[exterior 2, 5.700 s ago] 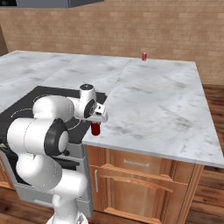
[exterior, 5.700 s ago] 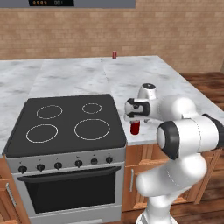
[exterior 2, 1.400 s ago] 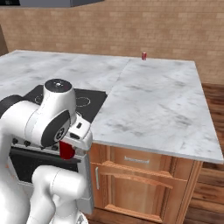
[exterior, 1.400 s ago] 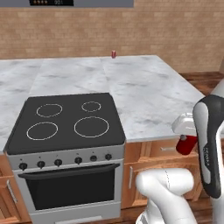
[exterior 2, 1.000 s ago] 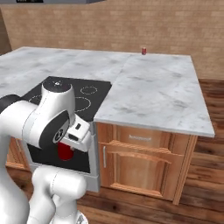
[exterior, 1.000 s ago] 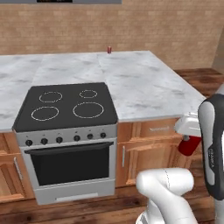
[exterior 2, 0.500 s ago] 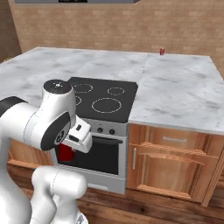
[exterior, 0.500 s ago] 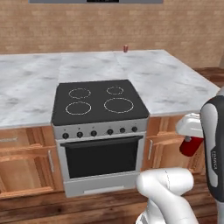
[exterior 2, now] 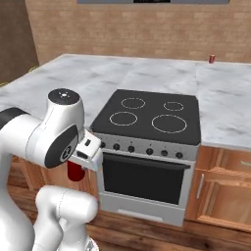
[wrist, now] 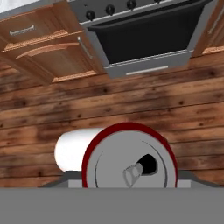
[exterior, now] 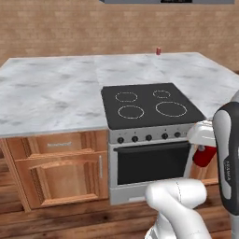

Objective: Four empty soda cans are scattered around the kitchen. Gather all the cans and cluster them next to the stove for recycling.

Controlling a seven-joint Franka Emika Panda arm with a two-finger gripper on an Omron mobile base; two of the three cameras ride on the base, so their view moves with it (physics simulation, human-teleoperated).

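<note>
Faint dark lettering down the arm's black joint cover (exterior: 227, 164) in the left base view, too small to read; no label legible on either can. Pincer (exterior 2: 74, 166) clamped on a red can (exterior 2: 74, 171), held low in front of the cabinets, beside the oven door and well off the bench (exterior: 51, 100). Hand view looks straight down on that can's silver top and pull tab (wrist: 130, 162), above the wood floor (wrist: 175, 109). A second red can (exterior: 158, 51) upright at the bench's far edge, behind the stove (exterior: 149, 105).
</note>
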